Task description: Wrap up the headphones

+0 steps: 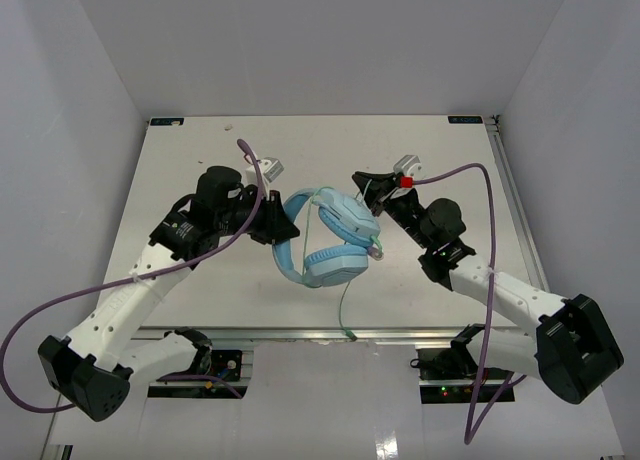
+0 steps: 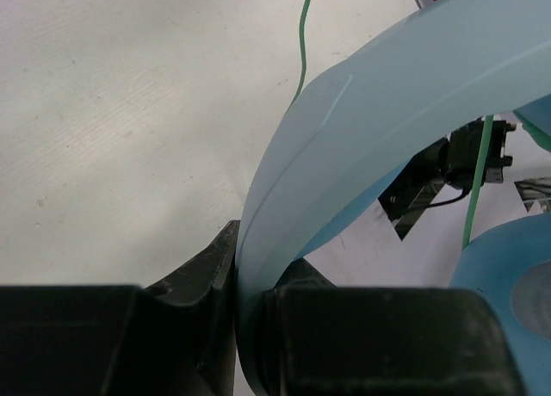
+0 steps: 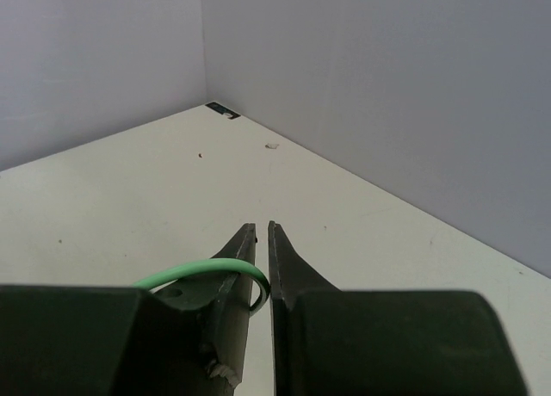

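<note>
The light blue headphones (image 1: 335, 242) are held above the table's middle, with one earcup (image 1: 334, 267) low and the other (image 1: 346, 212) higher. My left gripper (image 1: 281, 224) is shut on the headband (image 2: 344, 146), which is clamped between the fingers. An earcup (image 2: 508, 280) shows at the right of the left wrist view. My right gripper (image 1: 363, 180) is shut on the thin pale-green cord (image 3: 200, 271), which loops between its nearly closed jaws (image 3: 262, 227). The cord (image 1: 344, 300) hangs down past the table's near edge. Its plug is too small to make out.
Thick purple robot cables (image 1: 478, 170) arc over both arms. White walls (image 3: 387, 86) close in the table at the back and both sides. An aluminium rail (image 1: 300, 333) runs along the near edge. A small white speck (image 3: 272, 145) lies near the back wall.
</note>
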